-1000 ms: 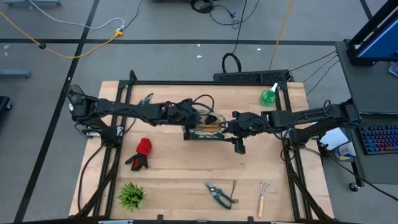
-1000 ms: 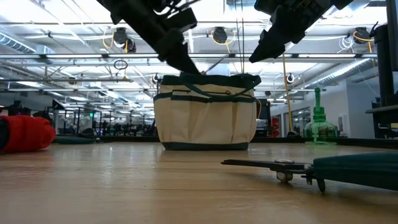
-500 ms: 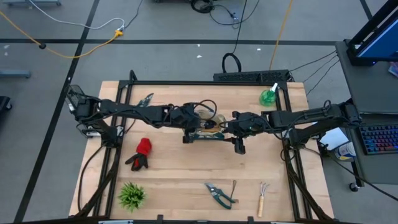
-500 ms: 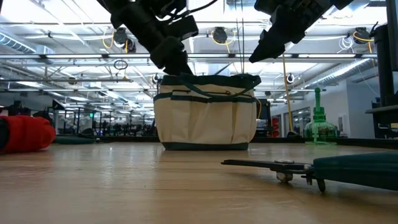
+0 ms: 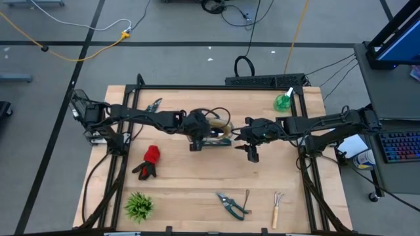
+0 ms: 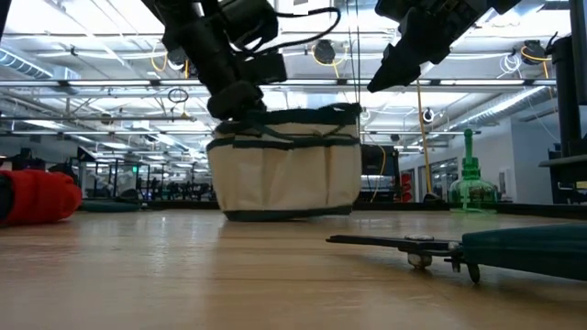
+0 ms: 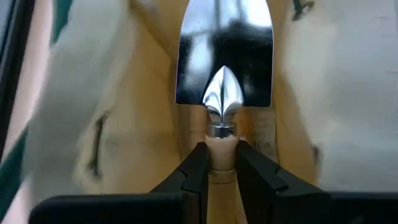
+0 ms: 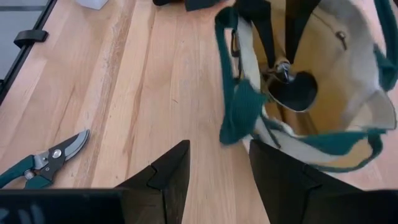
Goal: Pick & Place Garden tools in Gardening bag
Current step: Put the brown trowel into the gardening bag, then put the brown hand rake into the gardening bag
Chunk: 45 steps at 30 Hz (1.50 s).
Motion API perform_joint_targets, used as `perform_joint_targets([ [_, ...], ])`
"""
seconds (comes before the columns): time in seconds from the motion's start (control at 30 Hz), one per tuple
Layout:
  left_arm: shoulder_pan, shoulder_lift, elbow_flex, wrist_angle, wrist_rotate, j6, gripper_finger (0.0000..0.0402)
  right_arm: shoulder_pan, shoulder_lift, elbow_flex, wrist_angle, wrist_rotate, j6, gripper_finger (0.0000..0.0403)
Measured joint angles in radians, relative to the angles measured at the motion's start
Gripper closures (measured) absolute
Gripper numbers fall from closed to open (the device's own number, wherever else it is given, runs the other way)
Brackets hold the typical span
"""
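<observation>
Over the gardening bag (image 5: 220, 133), left gripper (image 7: 221, 163) grips a trowel (image 7: 224, 68).

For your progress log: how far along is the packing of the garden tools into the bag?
In hand: the left gripper holds a trowel by its handle, blade inside the gardening bag.
Left on the table: red glove, two pruners, fork, spray bottle.
The right gripper hovers open beside the bag.

A cream gardening bag (image 5: 215, 134) with green trim stood mid-table, a silver trowel (image 7: 224, 59) blade-down inside it. Pruners (image 5: 231, 204) and a red glove (image 5: 149, 161) lay apart.
</observation>
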<state>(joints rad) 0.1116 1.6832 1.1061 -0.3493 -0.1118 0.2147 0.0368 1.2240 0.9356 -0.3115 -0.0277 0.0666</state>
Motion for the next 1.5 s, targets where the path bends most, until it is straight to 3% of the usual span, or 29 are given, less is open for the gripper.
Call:
perform_joint_targets([
  [0.53,0.007,0.017,0.000,-0.023,0.013,-0.005,0.0338,0.000,0.000,0.000,0.000,0.000,0.000,0.0243],
  [0.9,0.008,0.017,0.000,-0.023,0.014,0.017,0.0289,0.000,0.000,0.000,-0.001,0.000,0.000,0.0243],
  [1.5,-0.020,0.006,0.000,0.021,-0.009,0.102,0.0286,0.000,0.000,0.000,0.130,0.000,0.000,0.0243],
])
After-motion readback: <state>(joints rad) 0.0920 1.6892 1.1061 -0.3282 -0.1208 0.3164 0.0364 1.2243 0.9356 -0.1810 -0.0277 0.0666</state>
